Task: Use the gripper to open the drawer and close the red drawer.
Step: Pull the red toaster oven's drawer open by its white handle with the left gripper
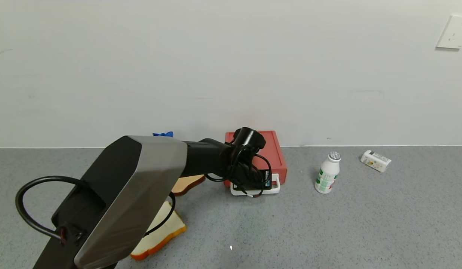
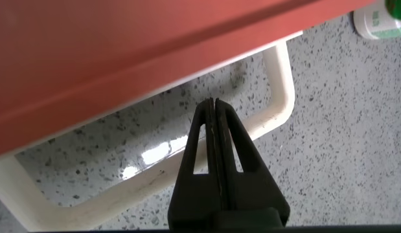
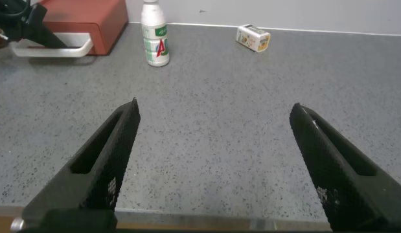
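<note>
With jaws pressed together, left gripper (image 2: 213, 107) inside drawer (image 1: 275, 151) handle (image 2: 278, 97) loop.

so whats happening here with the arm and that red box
The left gripper, black with tapered fingers pressed shut, sits inside the wide white loop handle at the front of the flat red plastic drawer, which stands on the grey speckled counter against the wall. The fingers are hooked through the loop, not clamped on it. The right gripper hovers open over bare counter, off to the side. A white bottle stands upright nearby.
</note>
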Controlling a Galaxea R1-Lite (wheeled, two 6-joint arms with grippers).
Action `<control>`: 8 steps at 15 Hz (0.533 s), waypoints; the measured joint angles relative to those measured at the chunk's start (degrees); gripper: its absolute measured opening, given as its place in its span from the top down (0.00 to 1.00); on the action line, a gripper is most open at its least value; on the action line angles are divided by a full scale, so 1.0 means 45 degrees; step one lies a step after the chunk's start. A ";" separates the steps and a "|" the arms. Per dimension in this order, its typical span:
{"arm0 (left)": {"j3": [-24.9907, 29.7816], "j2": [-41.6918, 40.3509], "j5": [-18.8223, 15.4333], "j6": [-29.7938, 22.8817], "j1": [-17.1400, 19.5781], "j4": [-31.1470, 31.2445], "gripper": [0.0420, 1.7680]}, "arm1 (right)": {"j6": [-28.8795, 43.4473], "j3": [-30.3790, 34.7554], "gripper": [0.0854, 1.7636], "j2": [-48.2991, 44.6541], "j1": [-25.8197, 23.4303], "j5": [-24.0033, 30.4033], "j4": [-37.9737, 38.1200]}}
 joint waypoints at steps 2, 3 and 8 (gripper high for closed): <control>0.0000 -0.0005 0.0011 -0.0347 -0.0041 0.0068 0.96 | 0.0005 0.0000 0.04 0.0000 0.0000 0.0000 0.0003; 0.0016 -0.0019 0.0005 -0.0507 -0.0049 0.0098 0.96 | 0.0000 0.0000 0.04 0.0000 0.0000 0.0005 0.0000; 0.0325 -0.0301 0.0092 -0.1138 -0.0379 0.1349 0.96 | 0.0000 0.0000 0.04 0.0000 0.0000 0.0005 0.0000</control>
